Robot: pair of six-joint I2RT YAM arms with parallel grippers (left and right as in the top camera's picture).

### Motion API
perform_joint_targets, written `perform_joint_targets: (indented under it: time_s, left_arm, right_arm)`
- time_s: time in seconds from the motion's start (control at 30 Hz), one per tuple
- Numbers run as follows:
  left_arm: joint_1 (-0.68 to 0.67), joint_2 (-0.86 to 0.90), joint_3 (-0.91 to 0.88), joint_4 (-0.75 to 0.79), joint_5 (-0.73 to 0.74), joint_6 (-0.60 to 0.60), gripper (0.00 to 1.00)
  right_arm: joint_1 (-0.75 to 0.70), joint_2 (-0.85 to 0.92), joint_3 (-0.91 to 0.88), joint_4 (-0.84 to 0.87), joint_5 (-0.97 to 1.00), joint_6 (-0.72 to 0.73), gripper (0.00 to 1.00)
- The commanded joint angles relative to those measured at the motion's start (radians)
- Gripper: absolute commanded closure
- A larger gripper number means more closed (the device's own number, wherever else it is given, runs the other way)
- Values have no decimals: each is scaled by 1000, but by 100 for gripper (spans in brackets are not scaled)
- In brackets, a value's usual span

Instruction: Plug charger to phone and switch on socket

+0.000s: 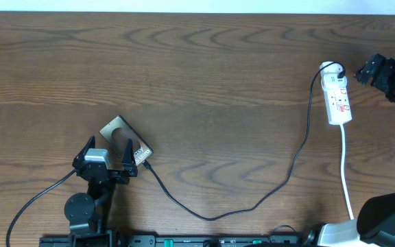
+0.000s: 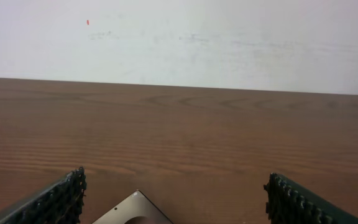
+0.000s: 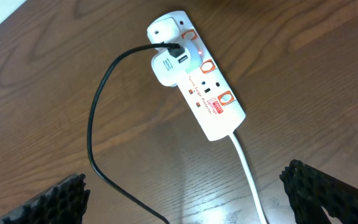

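Observation:
The phone (image 1: 121, 134) lies flat on the table at lower left; its light corner (image 2: 134, 209) shows at the bottom of the left wrist view. My left gripper (image 1: 108, 154) hovers over its near end, open, fingers (image 2: 61, 199) wide apart and holding nothing. The black charger cable (image 1: 252, 206) runs from the phone's near-right end, where its tip (image 1: 145, 163) touches the phone, to a white adapter (image 3: 168, 66) in the socket (image 3: 211, 94). I cannot tell whether the tip is inserted. My right gripper (image 1: 364, 71) stands open just right of the socket (image 1: 339, 92).
The socket's white cord (image 1: 347, 178) trails toward the front edge at the right. The right arm's base (image 1: 386, 216) sits at the front right corner, the left arm's base (image 1: 81, 209) at front left. A pale wall (image 2: 179, 37) backs the table.

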Motion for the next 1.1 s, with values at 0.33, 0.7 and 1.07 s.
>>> perform_joint_targets:
  time_s: [0.33, 0.7, 1.07]
  left_arm:
    - [5, -6, -9, -47, 19, 6, 10]
    - [5, -6, -9, -47, 19, 6, 10]
    - [5, -6, -9, -48, 19, 6, 10]
  right_arm:
    - [35, -7, -2, 40, 18, 72, 1]
    - [317, -138, -270, 520, 84, 77, 1]
    - [552, -455, -712, 953, 348, 77, 1]
